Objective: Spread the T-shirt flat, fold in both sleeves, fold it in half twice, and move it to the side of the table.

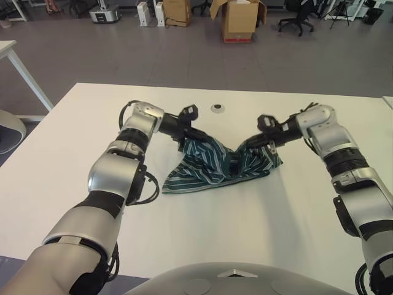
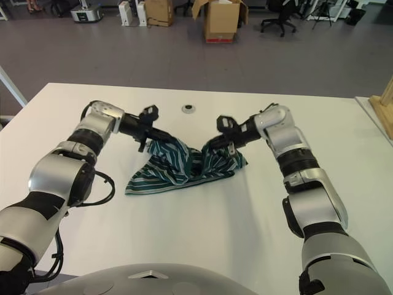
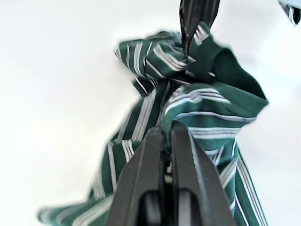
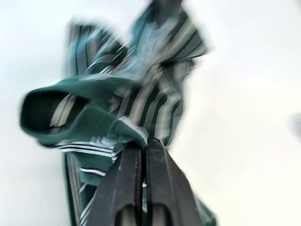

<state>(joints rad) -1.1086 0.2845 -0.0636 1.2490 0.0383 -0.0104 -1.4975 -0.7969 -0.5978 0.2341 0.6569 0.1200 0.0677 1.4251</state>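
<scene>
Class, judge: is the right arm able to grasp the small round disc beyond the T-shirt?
Probably not now: nothing blocks the disc, but the right claw is shut on the T-shirt.

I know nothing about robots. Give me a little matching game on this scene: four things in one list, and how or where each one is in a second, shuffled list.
Things:
1. T-shirt
2. left tool
3. round disc
4. cardboard box

States:
A. on the floor beyond the table, flaps open
B. bunched up, green with pale stripes
C. shut on a fold of cloth
D. lying on the table, touching nothing

Pairs: 1-B, 2-C, 3-D, 4-A
</scene>
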